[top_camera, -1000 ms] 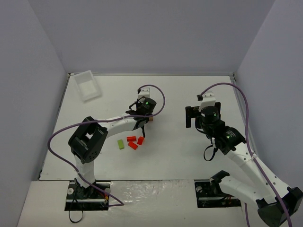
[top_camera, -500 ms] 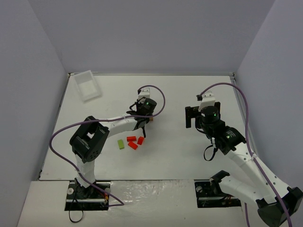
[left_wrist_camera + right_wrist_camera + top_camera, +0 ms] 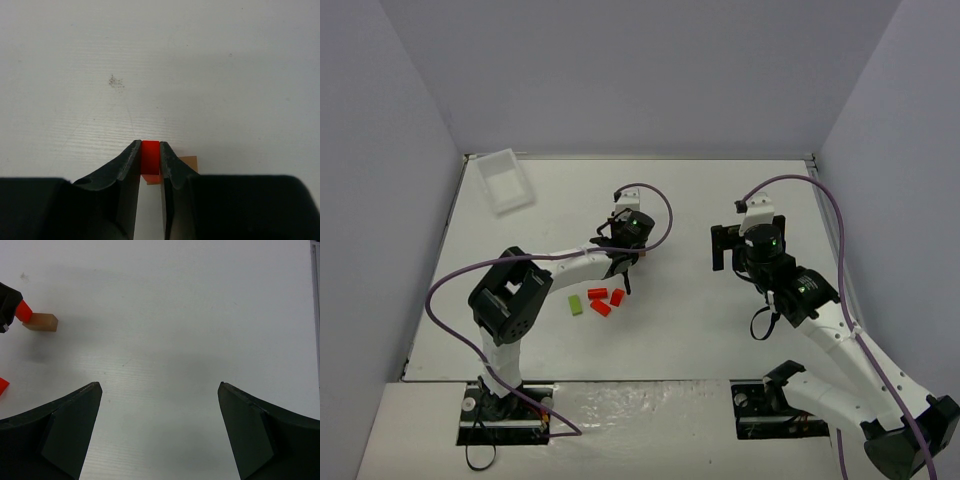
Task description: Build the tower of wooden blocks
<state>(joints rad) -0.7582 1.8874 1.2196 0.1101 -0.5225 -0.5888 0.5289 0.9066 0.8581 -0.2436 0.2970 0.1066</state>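
At mid-table, left of centre: pinching a red block (image 3: 150,161) in the left gripper (image 3: 150,148), jaws closed tight on its sides. Holding it low, touching one end of the tan base block (image 3: 41,322) lying flat on the table (image 3: 700,320). Hovering the right gripper (image 3: 160,386) well apart to the right, jaws spread fully, gripping nothing. Seeing three loose red pieces (image 3: 601,308) and a lime-green piece (image 3: 576,304) clustered just nearward of the left gripper. Noting a clear tray (image 3: 505,182) at the far left corner.
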